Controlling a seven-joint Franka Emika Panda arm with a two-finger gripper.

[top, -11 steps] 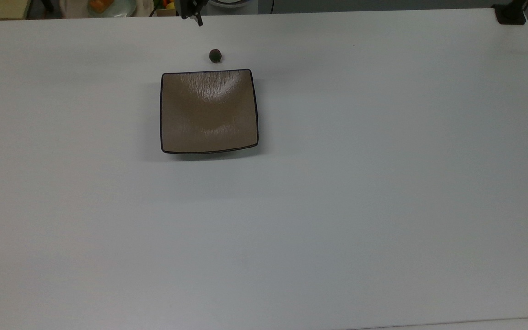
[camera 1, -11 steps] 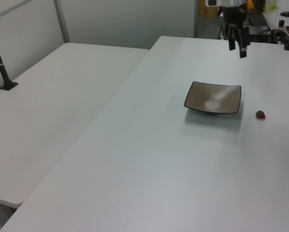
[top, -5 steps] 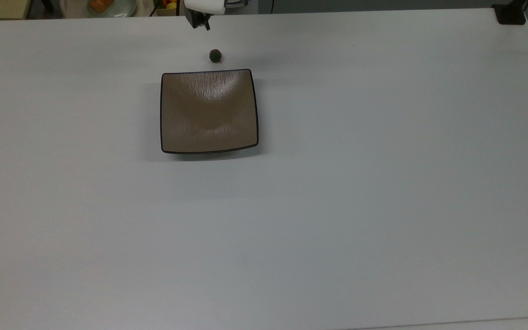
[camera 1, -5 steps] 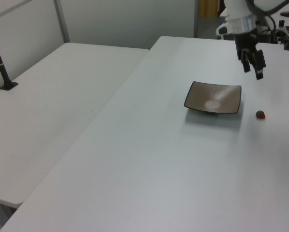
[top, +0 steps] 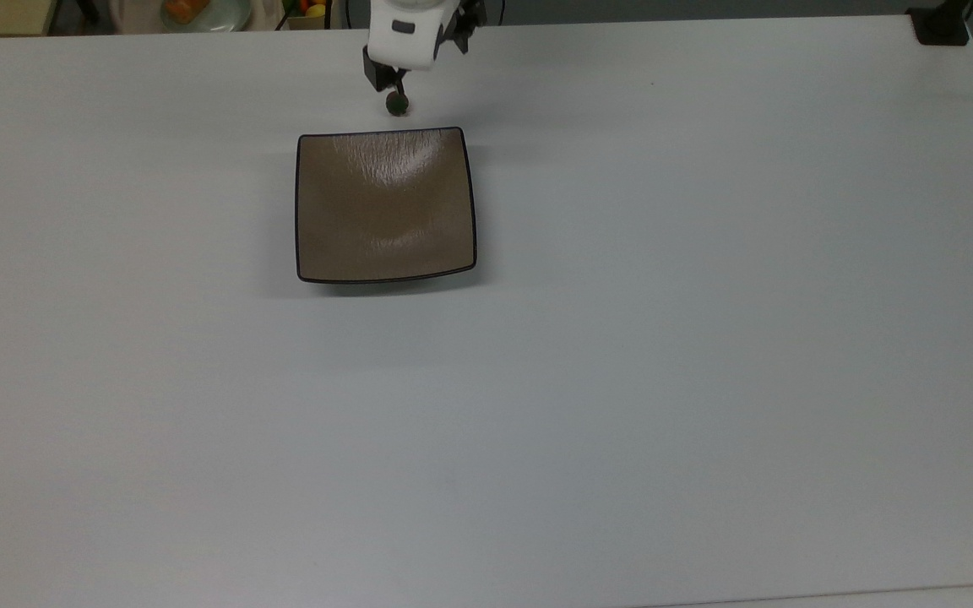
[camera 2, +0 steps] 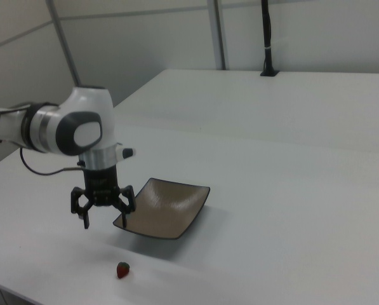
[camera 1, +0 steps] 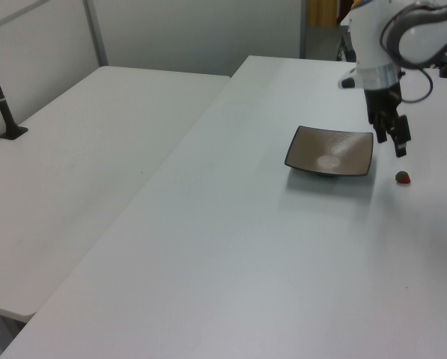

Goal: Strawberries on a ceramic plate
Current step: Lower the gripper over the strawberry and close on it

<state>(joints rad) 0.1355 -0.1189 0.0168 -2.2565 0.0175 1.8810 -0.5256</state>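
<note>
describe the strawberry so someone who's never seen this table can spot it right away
Start from the big white table and find the one dish on it, the square tan-brown ceramic plate with a thin black rim. The strawberry lies on the bare tabletop just off one edge of that plate, below the open gripper. It is tiny and roundish, red with a green cap, and the table's one loose item.

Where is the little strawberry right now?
The small dark red strawberry with a green cap lies on the white table, just off the square tan-brown ceramic plate, near the right view's bottom edge, below the open gripper.
</note>
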